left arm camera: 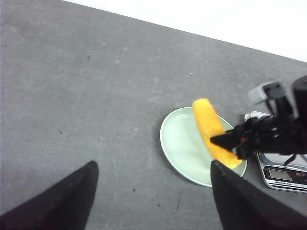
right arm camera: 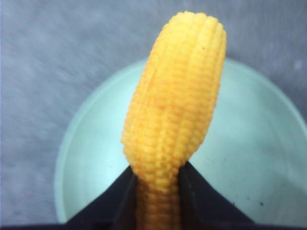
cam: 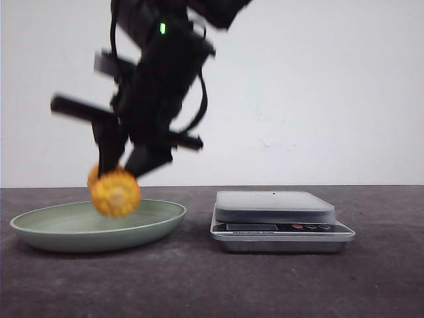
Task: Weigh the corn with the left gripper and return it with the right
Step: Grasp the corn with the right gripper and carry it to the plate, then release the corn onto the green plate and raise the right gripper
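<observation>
- The corn point(cam: 115, 192) is a yellow-orange cob with ridged kernel rows; it hangs in the air above the pale green plate point(cam: 40, 228), over the plate's middle, its round cut end facing the front camera; it does not touch the plate in the front view.
- The right gripper point(cam: 122, 165) is clamped on the corn; in the right wrist view its two dark fingers point(right arm camera: 120, 196) press against the cob's point(right arm camera: 175, 120) lower end from both sides, the rest of the cob jutting out over the plate point(right arm camera: 259, 143); the black arm above it is blurred in the front view.
- From the left wrist view the same cob point(left arm camera: 211, 132) shows as a long yellow shape held by the right gripper point(left arm camera: 230, 141) over the plate point(left arm camera: 177, 143).
- The left gripper point(left arm camera: 153, 196) stands spread apart and holds nothing; its two dark fingers point(left arm camera: 62, 201) frame bare grey table point(left arm camera: 72, 96), well apart from the plate.
- A silver digital kitchen scale point(cam: 278, 215) sits on the table just beside the plate, on the right in the front view; its flat platform is bare; a display and small buttons line its front face; its readout is too small to tell.
- In the left wrist view the scale point(left arm camera: 283, 175) is partly hidden behind the right arm.
- A plain white wall point(cam: 318, 86) stands behind the dark table point(cam: 218, 285).
</observation>
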Robot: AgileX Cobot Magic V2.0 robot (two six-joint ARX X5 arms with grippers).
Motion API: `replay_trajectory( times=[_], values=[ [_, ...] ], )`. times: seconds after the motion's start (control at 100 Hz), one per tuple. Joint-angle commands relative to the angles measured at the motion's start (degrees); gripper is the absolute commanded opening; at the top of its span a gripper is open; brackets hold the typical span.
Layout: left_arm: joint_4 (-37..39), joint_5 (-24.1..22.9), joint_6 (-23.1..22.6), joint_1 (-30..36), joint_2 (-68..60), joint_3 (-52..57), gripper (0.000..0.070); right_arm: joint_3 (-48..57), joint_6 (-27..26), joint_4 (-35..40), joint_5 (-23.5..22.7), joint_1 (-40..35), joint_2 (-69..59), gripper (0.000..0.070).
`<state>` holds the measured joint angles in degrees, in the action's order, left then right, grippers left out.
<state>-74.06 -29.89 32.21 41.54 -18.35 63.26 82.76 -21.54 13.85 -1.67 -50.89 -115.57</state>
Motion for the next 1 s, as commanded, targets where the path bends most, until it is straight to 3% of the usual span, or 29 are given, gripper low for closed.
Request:
replay_trajectory(
  times=[0.0, 0.04, 0.07, 0.18, 0.22, 0.45, 0.71, 0.99],
  values=[
    [0.35, -0.31, -0.02, 0.44, -0.09, 0.59, 0.0433, 1.57, -1.53, -1.05, 0.20, -0.55, -2.05, 0.0000],
    [0.35, -0.28, -0.02, 0.44, -0.09, 0.59, 0.0433, 1.57, -1.92, -1.07, 0.20, -0.57, -2.54, 0.0039],
    [0.31, -0.28, -0.02, 0.44, -0.09, 0.57, 0.0434, 1.57, -2.21, -1.14, 0.20, -0.57, -2.84, 0.0106],
    [0.31, -0.28, -0.02, 0.44, -0.09, 0.59, 0.0434, 1.57, -2.23, -1.62, -0.11, -0.59, -2.84, 0.0501],
    [0.33, -0.28, -0.04, 0.44, -0.09, 0.59, 0.0434, 1.57, -1.77, -2.05, -1.11, -0.66, -2.75, 0.0577],
    [0.48, -0.31, -0.31, 0.44, -0.22, 0.57, 0.0433, 1.62, 3.02, 1.77, -1.36, 2.19, 5.68, 0.0550],
    [3.58, -0.35, -3.23, 0.44, -1.18, 0.52, 0.0433, 1.62, 8.90, 13.64, -0.57, 10.27, 30.97, 0.0550],
    [11.10, -0.83, -9.38, 0.48, -1.22, -0.02, 0.0433, 1.60, 13.53, 32.13, 6.36, 16.52, 59.25, 0.0550]
  ],
)
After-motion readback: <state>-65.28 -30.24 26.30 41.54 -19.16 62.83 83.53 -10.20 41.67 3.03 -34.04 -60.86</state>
